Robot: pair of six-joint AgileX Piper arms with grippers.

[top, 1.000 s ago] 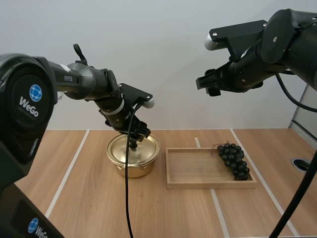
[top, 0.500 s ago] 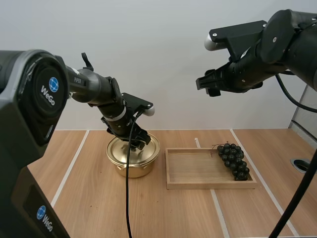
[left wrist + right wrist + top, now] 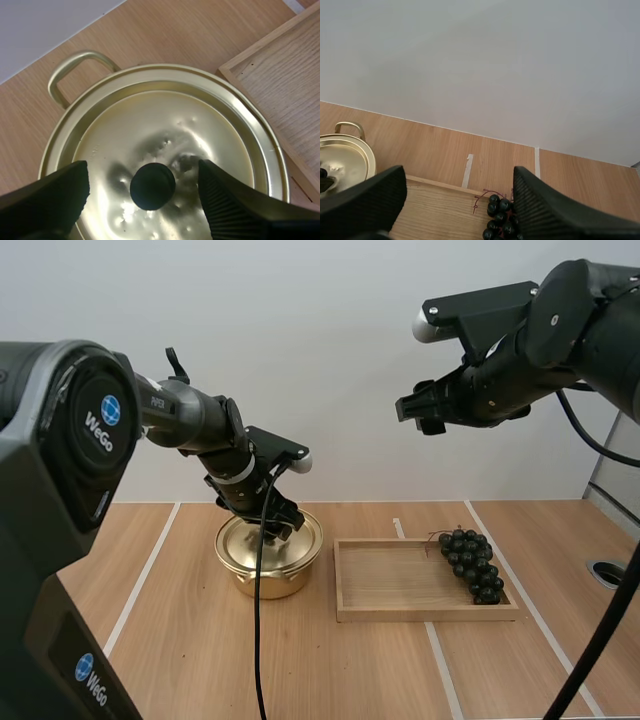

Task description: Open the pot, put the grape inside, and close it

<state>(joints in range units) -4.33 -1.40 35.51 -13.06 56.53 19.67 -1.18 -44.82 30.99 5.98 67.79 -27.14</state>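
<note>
High view: my left gripper (image 3: 272, 528) was down on the gold pot (image 3: 262, 572), left of centre, with the grapes (image 3: 472, 565) in the wooden tray (image 3: 390, 585) to the right. Left wrist: fingers (image 3: 50, 192) were apart, straddling the lid knob (image 3: 152, 186), so I'd squeeze now. Right wrist: my right gripper (image 3: 459, 174) hung open, up above the tray.

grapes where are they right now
In the high view the grapes lie inside the wooden tray at its right end, on the table's right side. The tray sits just right of the pot.
</note>
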